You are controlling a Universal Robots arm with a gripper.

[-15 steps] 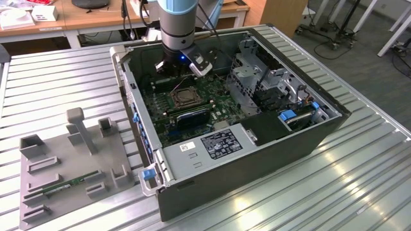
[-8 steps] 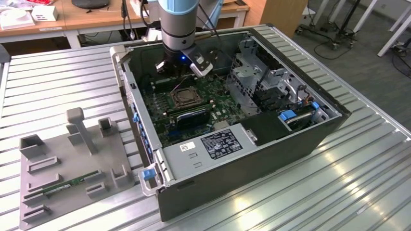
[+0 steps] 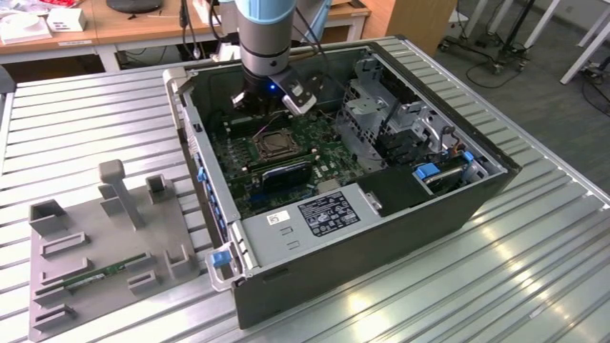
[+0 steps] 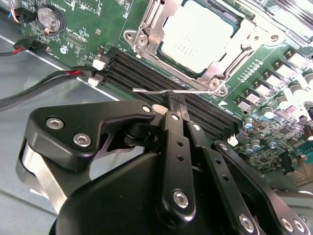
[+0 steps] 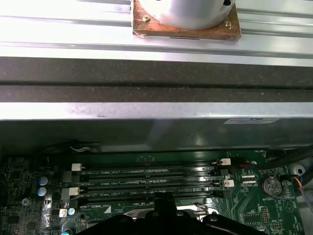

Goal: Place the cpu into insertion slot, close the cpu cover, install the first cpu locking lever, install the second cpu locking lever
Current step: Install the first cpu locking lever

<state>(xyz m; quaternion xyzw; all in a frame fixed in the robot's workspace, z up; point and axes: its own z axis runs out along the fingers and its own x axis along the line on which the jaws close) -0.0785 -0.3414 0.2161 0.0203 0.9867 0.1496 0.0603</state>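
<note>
1. The gripper [image 4: 172, 99] is low inside the open computer case [image 3: 476, 179]. It hangs over the green motherboard [image 4: 93, 34], just beside the insertion slot [image 3: 273, 145].
2. Its two fingers are pressed together with no gap between them. Their narrow tip meets a thin silvery locking lever [image 4: 151, 91]. I cannot tell if the rod is pinched between the fingers or only pushed by them. I judge that they are together so that the tip is slim enough to reach such a thin rod.
3. The cpu [image 4: 195, 36] lies flat in the insertion slot with its pale metal top up. It is square and has no long axis. Its edges run parallel to the edges of the socket.
4. The cpu cover [image 4: 151, 19] is down over the chip, and its silvery frame goes around the metal top. From this I judge that the placing and the closing of the cover are done, and that the work is now at a lever.
5. The lever is long and straight. One end is at the corner of the socket and the free end reaches out over the black memory slots [image 4: 142, 68]. Its long axis slants away from the socket edge nearest to those slots. It seems to stand a little above the board, so I think it is not yet hooked down.
6. In the first wrist view the gripper looks along the slots toward the case wall [image 5: 156, 127].
</note>
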